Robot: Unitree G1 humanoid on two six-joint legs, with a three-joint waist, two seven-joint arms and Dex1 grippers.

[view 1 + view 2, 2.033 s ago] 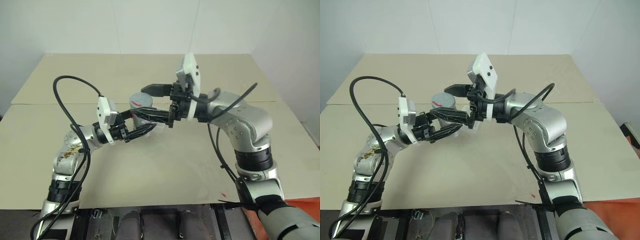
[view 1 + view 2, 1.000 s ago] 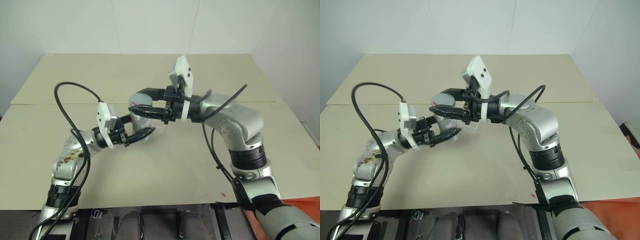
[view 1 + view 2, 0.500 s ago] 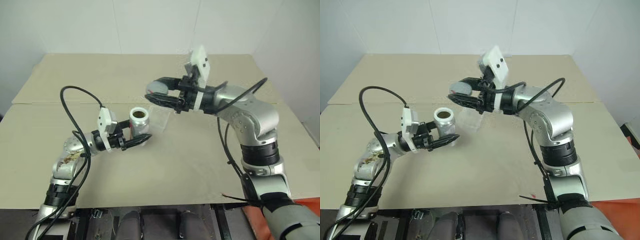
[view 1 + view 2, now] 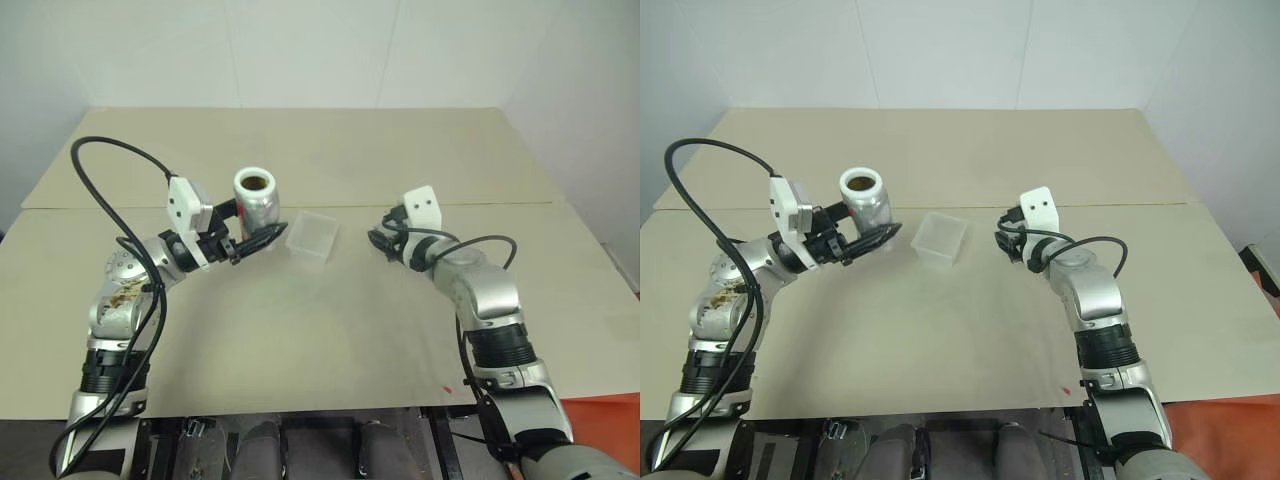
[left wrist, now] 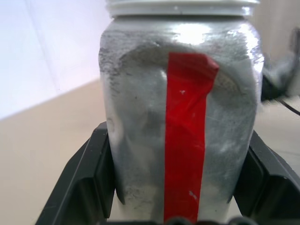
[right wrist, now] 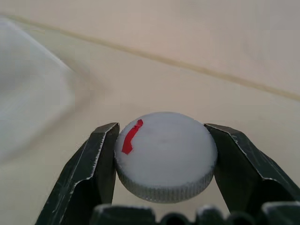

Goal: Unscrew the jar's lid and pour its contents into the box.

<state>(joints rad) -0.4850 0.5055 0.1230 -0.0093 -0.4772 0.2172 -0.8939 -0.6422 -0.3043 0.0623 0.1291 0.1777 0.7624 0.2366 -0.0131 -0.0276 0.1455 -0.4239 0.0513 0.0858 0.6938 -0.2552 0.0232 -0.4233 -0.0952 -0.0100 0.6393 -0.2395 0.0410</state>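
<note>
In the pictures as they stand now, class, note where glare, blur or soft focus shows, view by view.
Left wrist view: a bright glare patch on the jar near its neck, and the background is soft. Right wrist view: the lid is sharp between the fingers, while the box is a pale blur. Left eye view: even light, faint shadows on the table.

Silver-grey jointed arms with black bands. Loose black cables loop off each forearm. White boxy wrist modules. Left pincer [image 4: 262, 238] and right pincer [image 6: 162, 161]: black tapered fingers.
</note>
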